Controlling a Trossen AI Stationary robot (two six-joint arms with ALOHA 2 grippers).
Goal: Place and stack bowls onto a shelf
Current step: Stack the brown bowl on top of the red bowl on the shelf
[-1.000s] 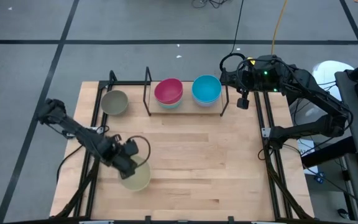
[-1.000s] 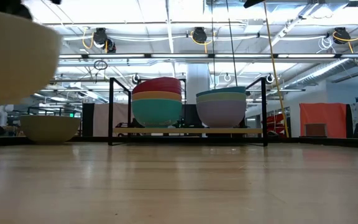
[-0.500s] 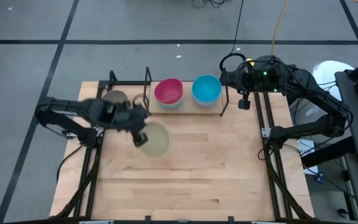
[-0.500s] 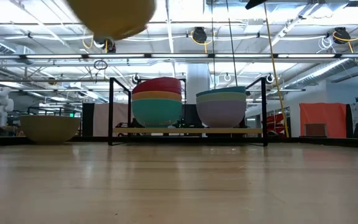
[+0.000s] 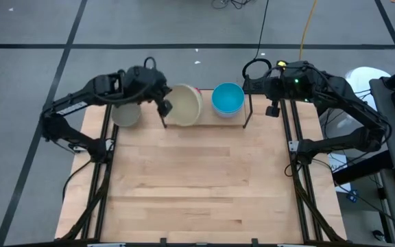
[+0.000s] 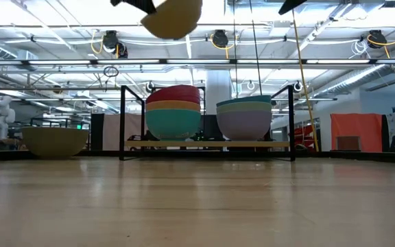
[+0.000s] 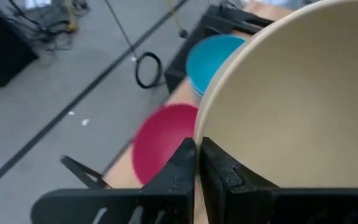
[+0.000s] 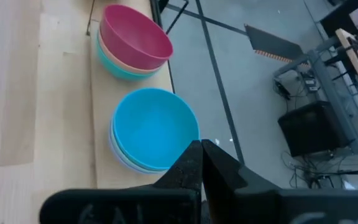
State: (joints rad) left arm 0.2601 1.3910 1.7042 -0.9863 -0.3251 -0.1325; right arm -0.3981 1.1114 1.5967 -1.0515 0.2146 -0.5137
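- Since a second ago, left gripper has swung the cream bowl from the near-left tabletop up and across to the shelf; right arm unchanged.
- Left fingers clenched on the cream bowl's rim; bowl held high, tilted, over the magenta-topped stack.
- Olive bowl sits on the tabletop, left of the shelf.
- Blue-topped stack occupies the shelf's right half.
- Right gripper waits beside the shelf's right end, fingers closed, empty.
- Risk: tilted bowl released off-centre could slide off the stack or catch the upright frame.
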